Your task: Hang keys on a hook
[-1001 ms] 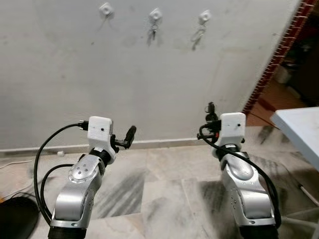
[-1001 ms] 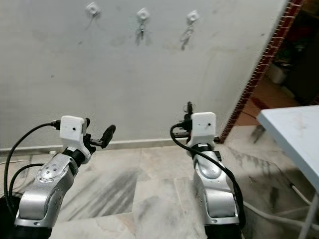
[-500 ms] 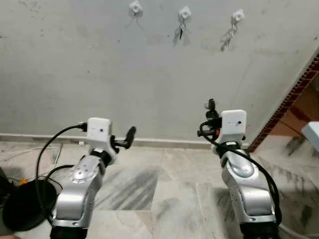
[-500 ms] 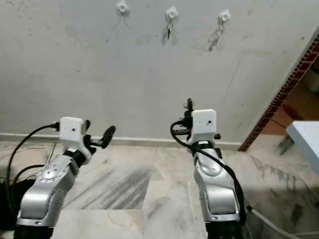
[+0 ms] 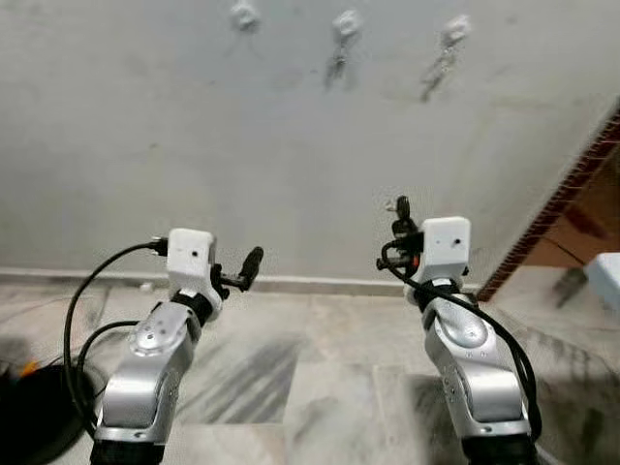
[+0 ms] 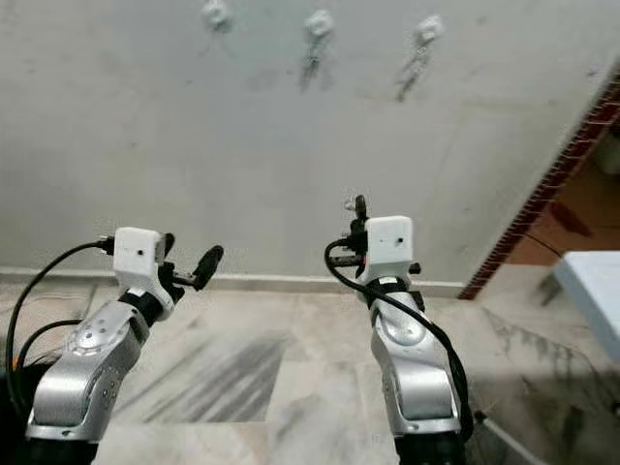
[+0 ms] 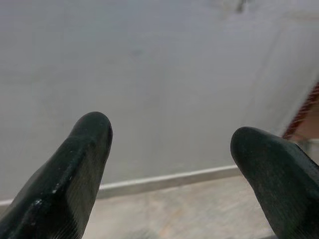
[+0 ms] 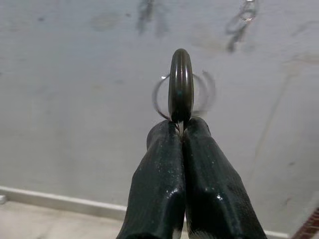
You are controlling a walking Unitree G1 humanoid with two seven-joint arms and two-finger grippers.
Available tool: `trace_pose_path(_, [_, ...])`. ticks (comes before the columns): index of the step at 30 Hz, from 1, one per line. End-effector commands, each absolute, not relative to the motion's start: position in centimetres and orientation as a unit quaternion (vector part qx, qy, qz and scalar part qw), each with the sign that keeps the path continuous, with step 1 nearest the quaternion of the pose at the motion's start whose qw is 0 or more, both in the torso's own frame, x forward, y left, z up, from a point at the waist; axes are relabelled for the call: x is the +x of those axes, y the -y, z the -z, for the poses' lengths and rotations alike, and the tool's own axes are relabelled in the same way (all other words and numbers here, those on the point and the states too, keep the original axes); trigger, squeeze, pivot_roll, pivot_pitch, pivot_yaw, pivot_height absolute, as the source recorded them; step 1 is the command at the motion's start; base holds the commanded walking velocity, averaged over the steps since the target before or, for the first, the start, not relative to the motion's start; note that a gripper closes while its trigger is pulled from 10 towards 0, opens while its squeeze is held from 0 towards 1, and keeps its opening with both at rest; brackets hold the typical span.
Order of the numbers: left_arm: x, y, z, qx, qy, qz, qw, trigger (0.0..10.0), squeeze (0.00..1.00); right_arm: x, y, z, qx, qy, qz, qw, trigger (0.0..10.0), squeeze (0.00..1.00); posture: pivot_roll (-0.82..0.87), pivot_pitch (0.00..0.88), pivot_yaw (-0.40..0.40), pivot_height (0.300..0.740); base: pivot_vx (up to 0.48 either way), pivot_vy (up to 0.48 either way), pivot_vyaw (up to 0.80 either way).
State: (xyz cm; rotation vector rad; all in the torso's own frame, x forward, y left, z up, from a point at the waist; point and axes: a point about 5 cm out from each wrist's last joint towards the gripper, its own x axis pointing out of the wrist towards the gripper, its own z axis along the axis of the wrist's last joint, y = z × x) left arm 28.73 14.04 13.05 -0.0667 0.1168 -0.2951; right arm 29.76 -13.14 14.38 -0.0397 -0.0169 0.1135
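Three white hooks sit high on the grey wall: the left hook looks bare, the middle hook carries hanging keys, and the right hook carries a key ring. My right gripper is shut on a dark key with a thin metal ring. It is held up in front of the wall, well below the hooks. My left gripper is open and holds nothing, held a little lower.
A brick door edge runs down the right side. A white table corner juts in at the far right. A black round object lies on the marble floor at lower left. A skirting strip runs along the wall's base.
The whole picture has shifted and blurred, so the camera moved; the hooks still sit high in view. Both arms keep the same pose, with the key still held.
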Motion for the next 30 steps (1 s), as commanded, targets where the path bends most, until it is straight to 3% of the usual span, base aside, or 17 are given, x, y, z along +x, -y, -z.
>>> trace_pose_path(1, [28.71,-13.9,-13.29,-0.027,-0.055,0.154,0.986,10.0,0.0,29.87,13.36,-14.71,-0.018,0.015,-0.052,0.998,10.0,0.0,0.14,0.0,-0.056,0.74,0.341,0.0,0.0])
trace_pose_path(11, [28.61,-13.88,-13.13,-0.028,-0.057,0.153,0.986,10.0,0.0,29.87,12.99,-14.59,-0.024,0.015,-0.065,0.997,10.0,0.0,0.14,0.0,-0.061,0.74,0.35,0.0,0.0])
trace_pose_path(15, [28.55,-13.82,-13.1,-0.028,-0.058,0.153,0.986,10.0,0.0,29.82,13.0,-14.55,-0.025,0.015,-0.066,0.997,10.0,0.0,0.14,0.0,-0.061,0.74,0.348,0.0,0.58])
trace_pose_path(20, [28.48,-13.87,-12.94,-0.035,-0.064,0.149,0.986,10.0,0.0,29.79,12.97,-14.46,-0.022,0.014,-0.066,0.997,10.0,0.0,0.14,0.0,-0.062,0.74,0.258,0.302,0.57])
trace_pose_path(30, [28.51,-13.76,-12.91,-0.035,-0.065,0.15,0.986,10.0,0.0,29.84,13.09,-14.34,-0.02,0.011,-0.064,0.998,10.0,0.0,0.14,0.0,-0.061,0.74,0.0,0.449,0.0])
